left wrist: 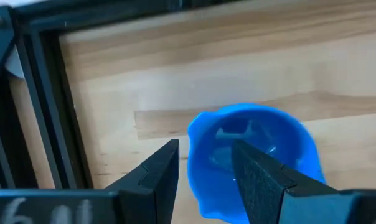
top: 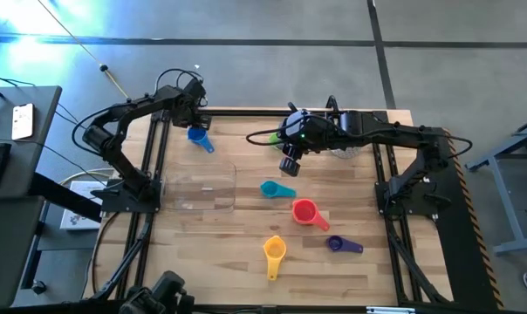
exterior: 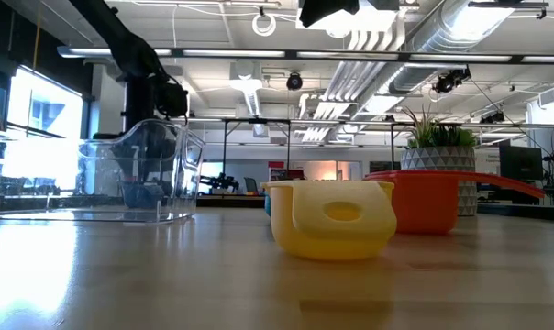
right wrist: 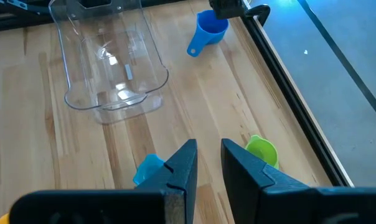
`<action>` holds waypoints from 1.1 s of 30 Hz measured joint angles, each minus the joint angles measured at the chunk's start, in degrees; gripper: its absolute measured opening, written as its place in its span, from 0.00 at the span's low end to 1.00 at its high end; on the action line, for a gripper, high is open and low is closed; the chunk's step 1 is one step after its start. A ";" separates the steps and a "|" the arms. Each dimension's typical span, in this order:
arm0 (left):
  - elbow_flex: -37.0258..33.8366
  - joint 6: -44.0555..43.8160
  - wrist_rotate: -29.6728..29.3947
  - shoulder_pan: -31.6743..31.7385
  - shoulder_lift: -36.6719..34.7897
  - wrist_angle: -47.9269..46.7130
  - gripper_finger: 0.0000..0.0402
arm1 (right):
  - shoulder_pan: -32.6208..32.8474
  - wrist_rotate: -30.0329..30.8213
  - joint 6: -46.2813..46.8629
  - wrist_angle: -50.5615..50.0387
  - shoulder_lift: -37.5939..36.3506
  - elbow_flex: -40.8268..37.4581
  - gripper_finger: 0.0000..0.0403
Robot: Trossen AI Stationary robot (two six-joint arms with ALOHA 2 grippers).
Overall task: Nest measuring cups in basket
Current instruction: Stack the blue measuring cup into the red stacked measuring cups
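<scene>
Several cups [top: 304,210] lie beside the basket [top: 198,186].

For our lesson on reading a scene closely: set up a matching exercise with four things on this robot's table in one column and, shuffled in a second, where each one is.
Things:
1. blue cup
2. clear basket
3. yellow cup
4. green cup

Places:
A. empty, on the table's left side
B. nearest the table's front edge
C. under the right pincer, near the far edge
D. at the left pincer, one finger inside its rim

Pairs: 1-D, 2-A, 3-B, 4-C
</scene>
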 joint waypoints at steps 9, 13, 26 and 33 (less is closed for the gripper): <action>0.00 -0.01 -0.03 0.71 2.33 -1.11 0.34 | 0.00 0.00 -0.04 0.00 0.00 0.00 0.16; 0.00 0.48 0.05 0.71 4.05 -1.11 0.34 | 0.02 -0.02 -0.04 0.00 0.00 0.00 0.16; 0.00 2.46 0.63 0.68 5.18 -1.00 0.12 | 0.04 -0.24 -0.06 0.00 0.00 0.00 0.16; 0.11 3.94 1.64 0.66 4.99 -0.86 0.03 | 0.04 -0.24 -0.03 0.00 0.00 0.00 0.16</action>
